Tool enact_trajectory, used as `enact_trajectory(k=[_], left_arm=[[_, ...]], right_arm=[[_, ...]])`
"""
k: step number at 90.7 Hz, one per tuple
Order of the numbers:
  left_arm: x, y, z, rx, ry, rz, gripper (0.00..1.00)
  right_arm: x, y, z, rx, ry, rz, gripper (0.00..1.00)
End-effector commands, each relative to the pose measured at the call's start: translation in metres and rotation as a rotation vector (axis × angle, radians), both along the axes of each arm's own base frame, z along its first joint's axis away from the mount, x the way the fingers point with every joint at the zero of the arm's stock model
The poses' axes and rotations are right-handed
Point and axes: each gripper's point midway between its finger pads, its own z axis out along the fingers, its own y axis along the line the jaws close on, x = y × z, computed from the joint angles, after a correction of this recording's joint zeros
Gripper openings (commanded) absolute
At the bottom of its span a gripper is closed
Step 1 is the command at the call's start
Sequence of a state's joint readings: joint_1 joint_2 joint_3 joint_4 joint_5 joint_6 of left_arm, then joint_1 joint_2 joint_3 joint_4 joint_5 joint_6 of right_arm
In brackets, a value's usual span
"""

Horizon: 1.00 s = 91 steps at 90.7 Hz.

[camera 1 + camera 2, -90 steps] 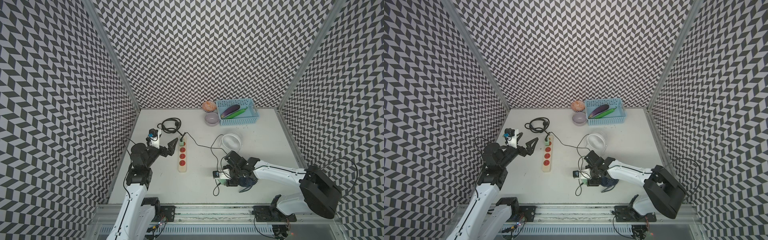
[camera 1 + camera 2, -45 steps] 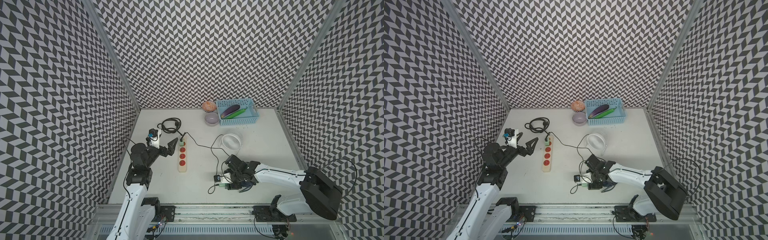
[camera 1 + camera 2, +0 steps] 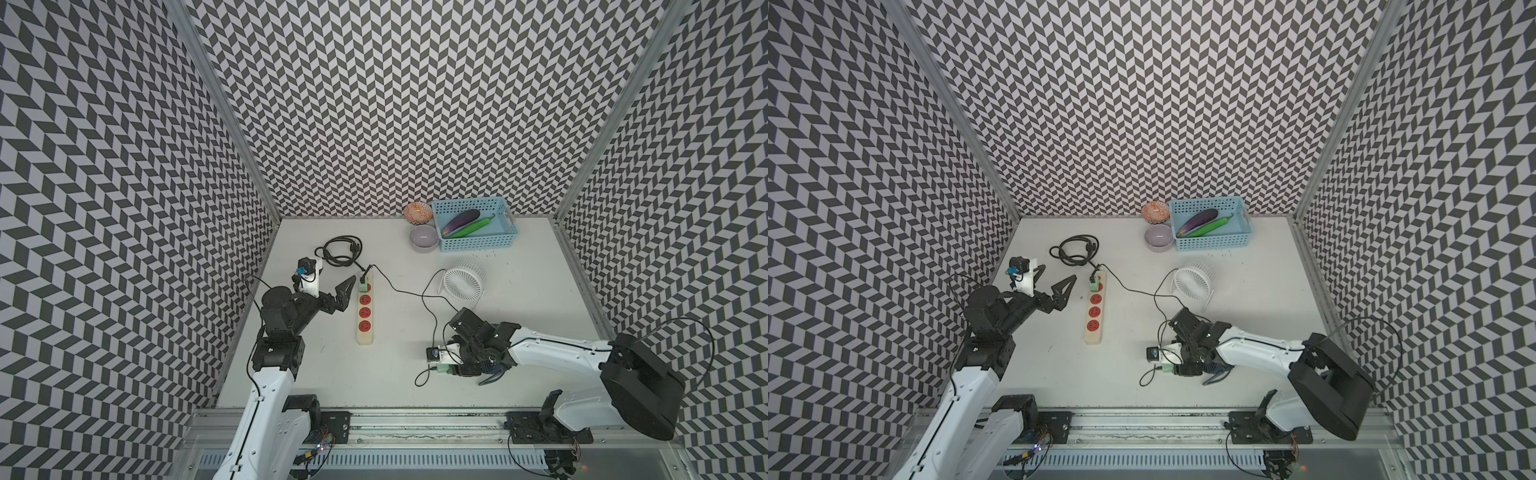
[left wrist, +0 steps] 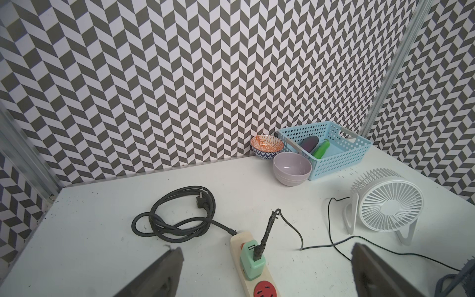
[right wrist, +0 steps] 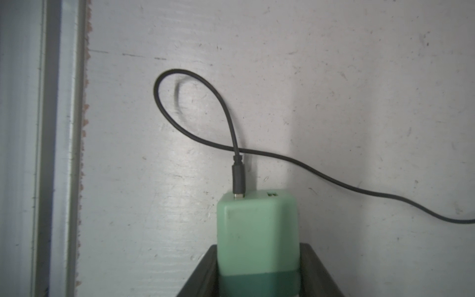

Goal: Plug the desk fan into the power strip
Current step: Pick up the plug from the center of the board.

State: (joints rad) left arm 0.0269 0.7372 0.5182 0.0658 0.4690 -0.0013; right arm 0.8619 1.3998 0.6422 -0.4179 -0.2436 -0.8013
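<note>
Right wrist view: the right claw is closed on the loose green adapter, one dark finger against each side of the block, over the counter. A thin black cable is plugged into the adapter's end and makes one loop on the counter. In both top views this grip shows only as a spot of green at the claw's tip, near the counter's front edge and well apart from the power strip.

Left wrist view: the fingers of the left claw stand wide apart and hold nothing. This view alone shows clearly the plugged green adapter, seated in the strip's end socket beside the thick black cord. The top views place this claw just beside that far end of the strip, which lies lengthwise on the counter's left half.

Count:
- two arms and two claws
- two green adapters
- one power strip with three red sockets uncovered
- two desk fans: a white one, upright on its stand, and a dark blue one, partly hidden under the right arm
- two bowls: a patterned bowl and a lilac bowl
- one blue basket holding one aubergine and one green vegetable
</note>
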Motion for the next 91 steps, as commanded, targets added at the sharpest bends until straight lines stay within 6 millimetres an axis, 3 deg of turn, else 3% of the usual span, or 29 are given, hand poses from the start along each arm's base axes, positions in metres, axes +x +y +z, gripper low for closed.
enact_trajectory(k=[1,14,41,61,91], left_arm=[[-0.004,-0.003,-0.001,0.016,-0.014,-0.028,1.00],[-0.011,-0.014,0.004,0.074,-0.034,-0.111,1.00],[-0.031,-0.039,0.005,0.189,-0.071,-0.308,1.00],[-0.047,-0.057,0.005,0.280,-0.129,-0.465,1.00],[-0.064,-0.074,-0.015,0.495,-0.173,-0.641,1.00]], right_arm=[[0.004,0.014,0.015,0.068,-0.022,0.011,0.41],[0.005,0.018,0.019,0.084,-0.030,0.019,0.33],[0.013,0.029,0.044,0.134,-0.082,0.046,0.00],[0.022,0.041,0.078,0.214,-0.123,0.023,0.00],[0.033,0.074,0.133,0.380,-0.154,0.030,0.00]])
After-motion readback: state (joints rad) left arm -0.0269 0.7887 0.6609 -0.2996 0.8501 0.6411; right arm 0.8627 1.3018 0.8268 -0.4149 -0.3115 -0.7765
